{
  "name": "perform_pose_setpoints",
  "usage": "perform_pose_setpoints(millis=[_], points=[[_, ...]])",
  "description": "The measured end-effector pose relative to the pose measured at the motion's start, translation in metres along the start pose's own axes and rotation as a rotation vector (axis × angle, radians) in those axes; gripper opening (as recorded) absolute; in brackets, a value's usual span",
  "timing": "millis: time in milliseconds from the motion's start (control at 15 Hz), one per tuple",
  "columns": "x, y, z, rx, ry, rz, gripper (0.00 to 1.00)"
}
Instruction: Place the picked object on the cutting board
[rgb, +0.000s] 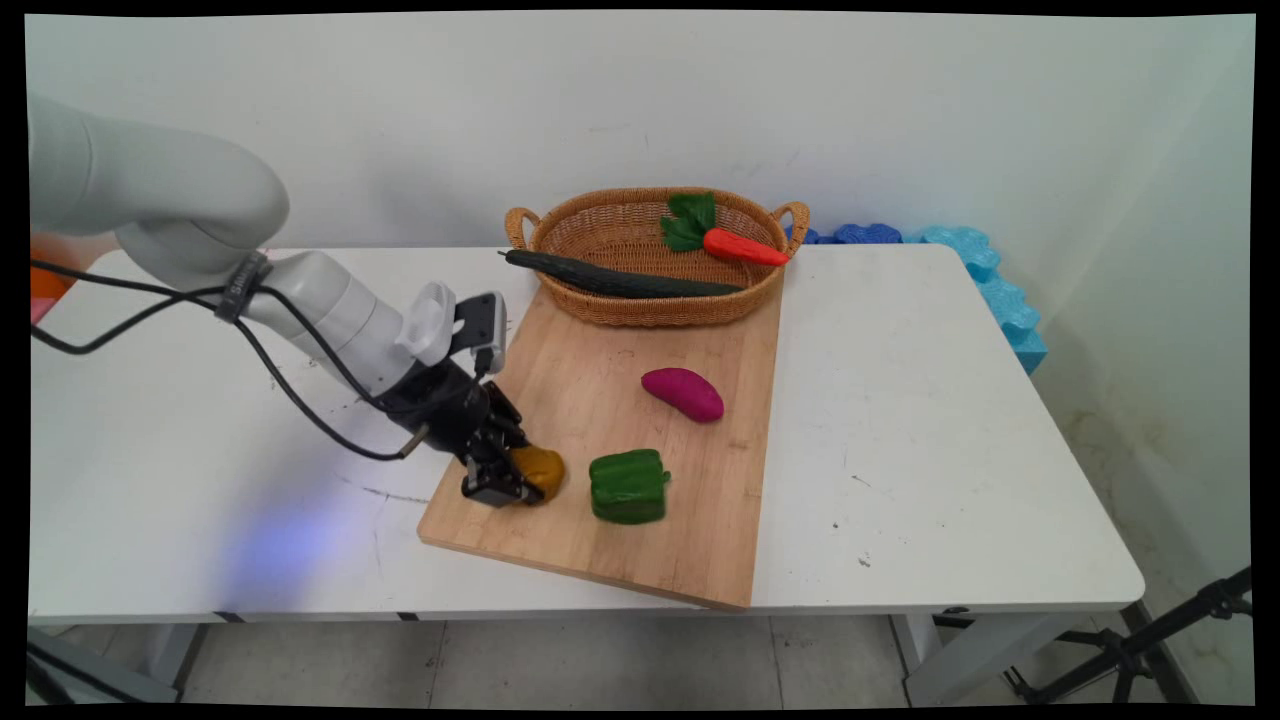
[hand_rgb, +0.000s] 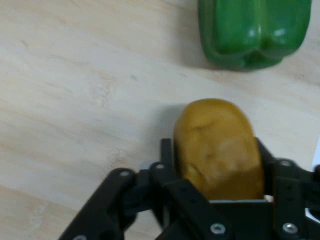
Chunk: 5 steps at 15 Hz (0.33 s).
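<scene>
1. The gripper (rgb: 512, 478) is seen low over the near left part of the wooden cutting board (rgb: 600, 545), with its fingers closed on a brownish-yellow potato (rgb: 540, 470); in the hand view the potato (hand_rgb: 218, 148) is clamped between the two black fingers (hand_rgb: 167, 160).
2. The potato lies at or just above the board surface; contact with the wood cannot be told.
3. A green bell pepper (rgb: 628, 486) is found just beside the potato, to its right in the main view, with a narrow strip of bare wood between them. In the hand view the pepper (hand_rgb: 255, 30) sits beyond the potato.
4. A magenta sweet potato (rgb: 684, 393) lies farther back on the board, apart from the pepper.
5. A wicker basket (rgb: 600, 235) stands on the board's far end; a dark cucumber (rgb: 620, 281) lies across its front rim and a carrot (rgb: 735, 245) with green leaves lies inside.
6. The gripper is placed near the board's left edge; bare board is seen in the middle, between potato and basket.
7. The white table (rgb: 920, 420) is seen bare to the right of the board up to its edge, and to the left beneath the arm, where black cables (rgb: 290, 390) hang.
8. Blue foam pieces (rgb: 985, 275) are seen behind the table's far right corner.
</scene>
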Motion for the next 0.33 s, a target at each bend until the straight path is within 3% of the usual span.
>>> perform_pose_setpoints(millis=[67,133,333], points=[[-0.0009,0.0002,0.0013,-0.001,0.0,0.001,0.0],[-0.0017,0.0004,0.0029,-0.002,0.0,0.004,1.0],[-0.0048,0.0021,0.0057,-0.006,0.0,0.012,1.0]])
